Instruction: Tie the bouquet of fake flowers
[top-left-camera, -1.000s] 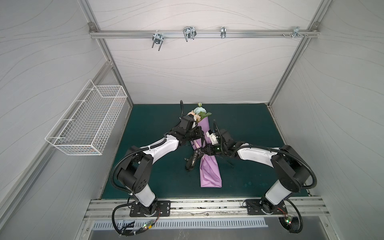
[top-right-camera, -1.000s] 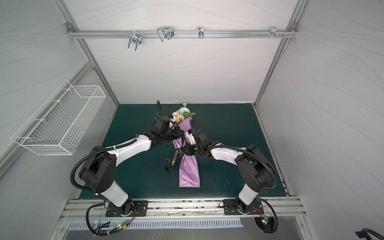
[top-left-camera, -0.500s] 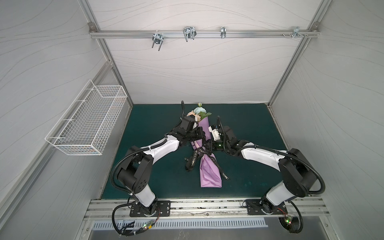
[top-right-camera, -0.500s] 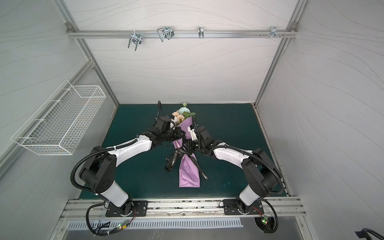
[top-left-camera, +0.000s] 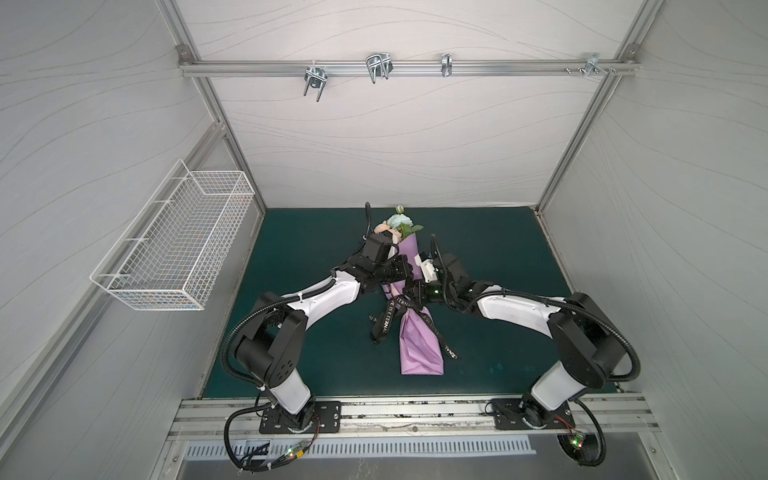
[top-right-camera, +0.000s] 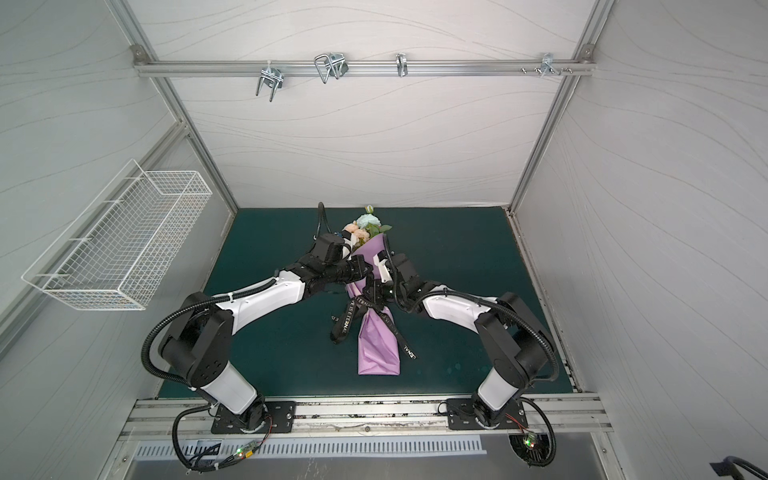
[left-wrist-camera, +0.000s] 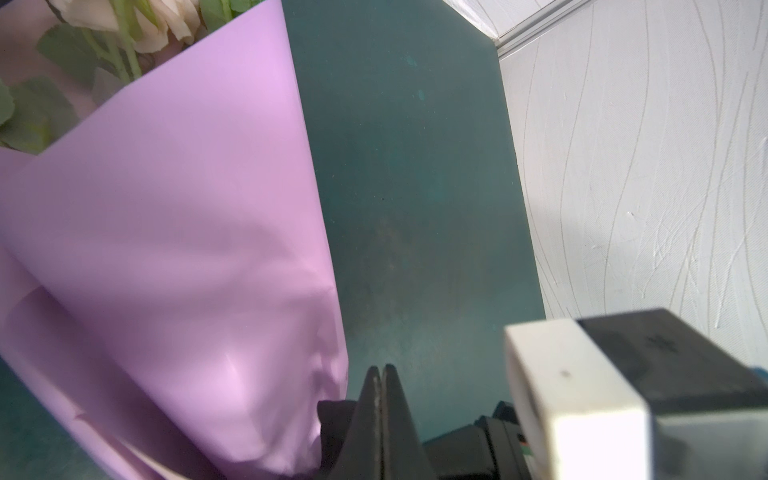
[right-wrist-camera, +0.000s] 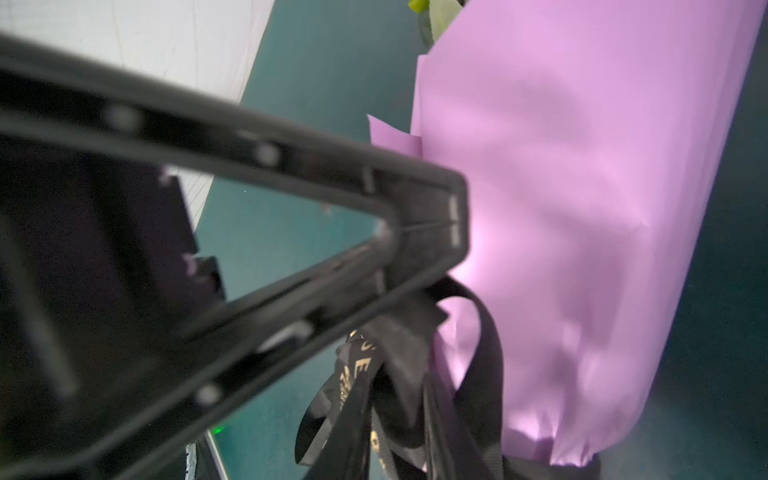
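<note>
**Two grippers, one ribbon, at the waist of the bouquet**

Nearest the arm bases lies the folded foot of the lilac paper, flat on the green mat. The bouquet rests lengthwise at mid-mat, foot toward the bases and blooms toward the back wall. Two black tails of lettered ribbon trail off the waist, one to each side of the foot, slack on the mat.

At the waist the ribbon circles the paper and pinches it narrow. The left gripper sits just beside the paper there with its jaws pressed tight together. Whether a strand is caught between them I cannot tell. The right gripper faces it across the waist among loose loops of ribbon. Its own fingers are partly open.

Beyond, the paper flares into a cone, and peach and pale blue roses with green leaves poke out the far end.

The bundle looks light, so it would likely slide or roll under a sideways pull. The paper is thin and will crease, and it gives no firm purchase. The ribbon is limp and smooth, apt to slip loose. The best hold is probably on the tails, close to the waist, where the bunched stems stiffen the wrap.
</note>
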